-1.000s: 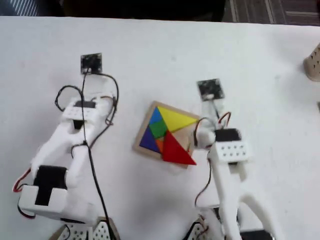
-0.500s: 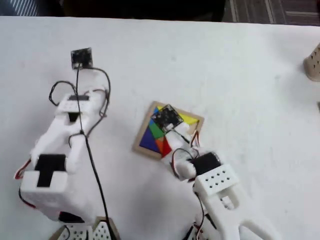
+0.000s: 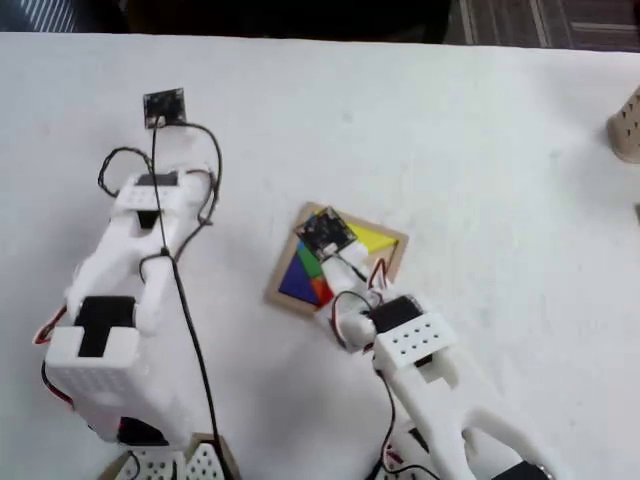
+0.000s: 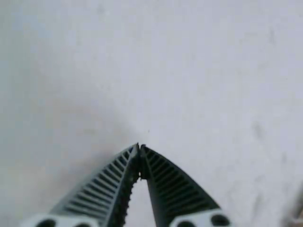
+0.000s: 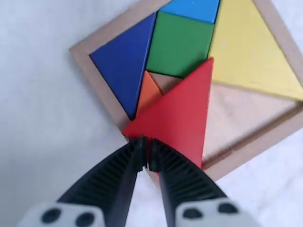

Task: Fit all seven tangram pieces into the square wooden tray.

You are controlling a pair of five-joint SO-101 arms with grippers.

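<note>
The square wooden tray (image 5: 97, 80) lies on the white table, mid-table in the high view (image 3: 283, 291). Inside it sit a dark blue triangle (image 5: 123, 71), a green square (image 5: 180, 45), a light blue piece (image 5: 191, 9), a big yellow triangle (image 5: 246, 52) and a small orange triangle (image 5: 147, 92). A red triangle (image 5: 182, 118) lies askew, partly over the tray's rim. My right gripper (image 5: 147, 150) is shut, its tips at the red triangle's edge. Bare wood (image 5: 236, 116) shows beside the red piece. My left gripper (image 4: 139, 150) is shut over bare table, left of the tray.
The left arm (image 3: 140, 230) with its black cable stands well left of the tray. A beige perforated object (image 3: 627, 125) sits at the table's far right edge. Open white table stretches beyond the tray.
The right arm swung from beside the tray to over it, and its wrist now covers the red triangle in the high view. The left arm shifted slightly.
</note>
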